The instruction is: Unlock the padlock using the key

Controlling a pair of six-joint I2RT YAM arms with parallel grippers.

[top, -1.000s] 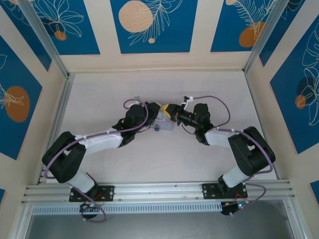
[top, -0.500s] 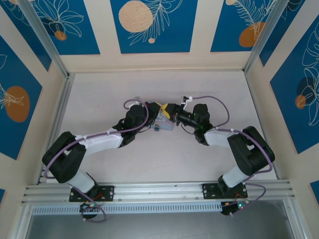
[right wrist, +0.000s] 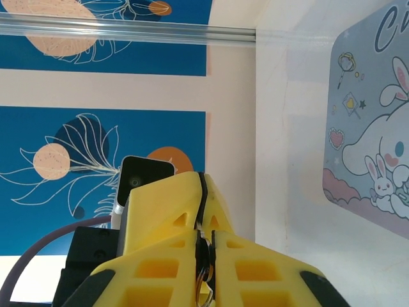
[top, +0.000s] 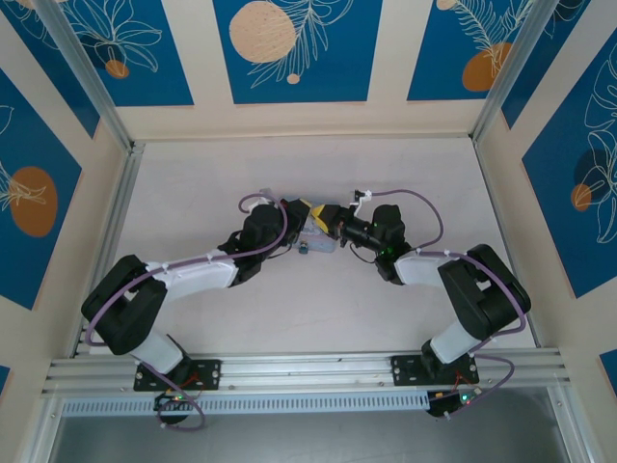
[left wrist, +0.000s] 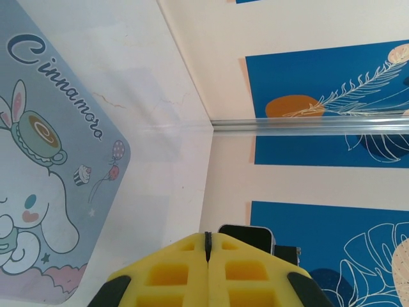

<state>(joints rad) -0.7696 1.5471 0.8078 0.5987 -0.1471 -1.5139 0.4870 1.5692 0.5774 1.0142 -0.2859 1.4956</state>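
padlock [top: 303,249] | just beside left hand [left wrist: 208,240], fingers pressed together | right hand [right wrist: 203,192] pinching key [right wrist: 203,265]

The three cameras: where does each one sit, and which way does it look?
Top external: above and behind the arms, looking down on the table; both arms show whole.
Left wrist: on the left arm, facing past the shut left gripper toward a wall.
Right wrist: same, past the right gripper pinching the key.
Both wrist views share the tin.
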